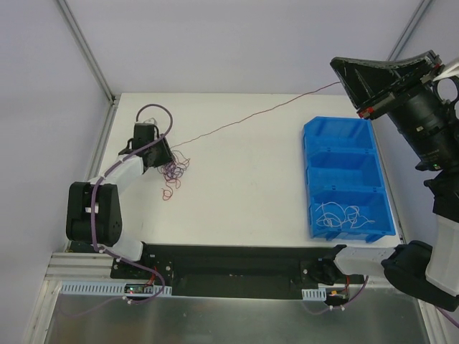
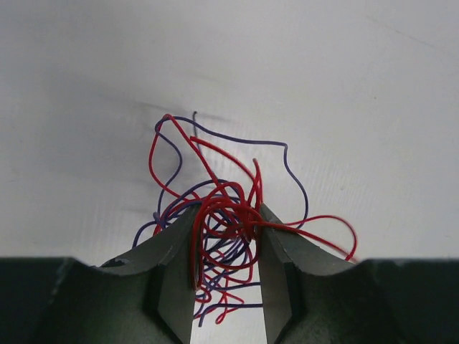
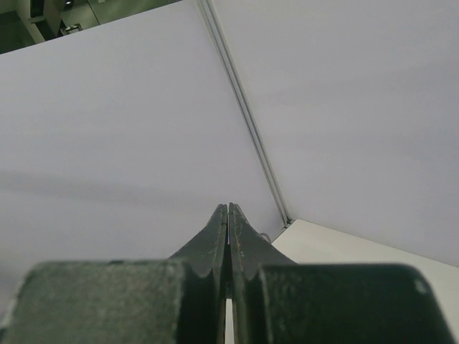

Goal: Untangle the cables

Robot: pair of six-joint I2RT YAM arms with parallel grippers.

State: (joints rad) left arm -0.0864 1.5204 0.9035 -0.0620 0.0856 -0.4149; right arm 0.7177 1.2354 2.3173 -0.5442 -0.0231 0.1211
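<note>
The cables are a small knotted clump [image 1: 174, 172] of thin red and purple curly wires on the white table at the left. My left gripper [image 1: 165, 153] is down on it. In the left wrist view the clump [image 2: 237, 210] sits between that gripper's [image 2: 228, 215] fingers, with red loops pressed against both inner faces. One thin dark strand [image 1: 251, 115] runs taut from the clump up to my right gripper [image 1: 344, 77], which is raised high at the back right. The right gripper's [image 3: 228, 208] jaws are pressed together; the strand barely shows between them.
A blue three-compartment bin [image 1: 308, 186] stands on the right of the table, with loose white wires [image 1: 344, 215] in its nearest compartment. Metal frame posts stand at the table's back corners. Both arm bases sit on a black plate at the near edge.
</note>
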